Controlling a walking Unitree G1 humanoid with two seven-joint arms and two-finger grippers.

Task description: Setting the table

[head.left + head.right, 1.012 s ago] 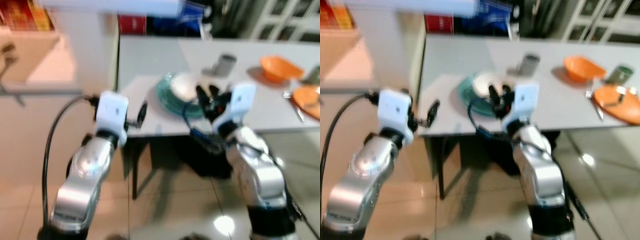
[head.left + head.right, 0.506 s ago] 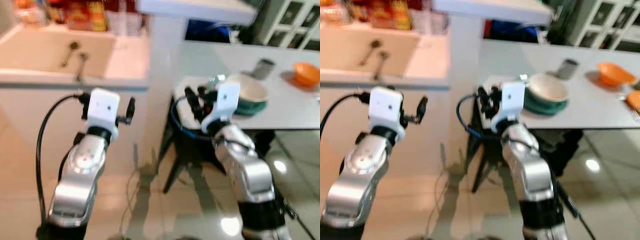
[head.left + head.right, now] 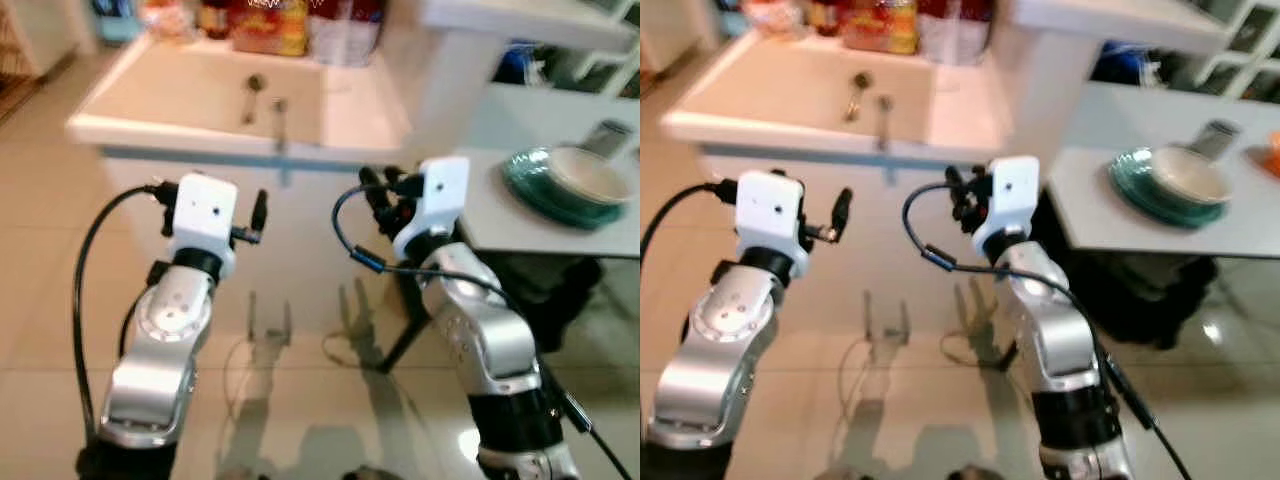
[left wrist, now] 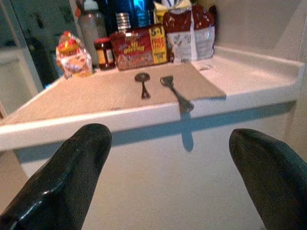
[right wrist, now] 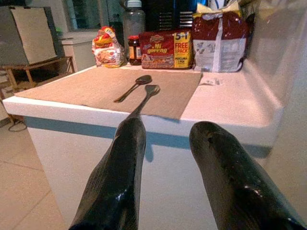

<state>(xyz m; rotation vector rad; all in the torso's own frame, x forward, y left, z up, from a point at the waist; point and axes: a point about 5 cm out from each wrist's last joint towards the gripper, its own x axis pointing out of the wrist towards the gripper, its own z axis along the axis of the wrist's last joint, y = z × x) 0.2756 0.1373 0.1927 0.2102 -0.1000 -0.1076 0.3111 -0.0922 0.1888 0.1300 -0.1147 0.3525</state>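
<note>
Beige mat (image 5: pixel 115 88) on white counter (image 3: pixel 365 110) carries spoon (image 5: pixel 133 87) and fork (image 5: pixel 144 98). Left gripper (image 4: pixel 168 163) and right gripper (image 5: pixel 165 158) face it, fingers apart, empty.

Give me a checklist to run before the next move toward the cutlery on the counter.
1. Spoon and fork lie side by side on the mat: ok.
2. Fork handle overhangs the counter edge, easy to knock: not ok.
3. Left pincer open, nothing in it: ok.
4. Right pincer open, nothing in it: ok.
5. Both pincers short of the counter, not yet over the cutlery: not ok.
6. Bowl on plate on the table: ok.
</note>
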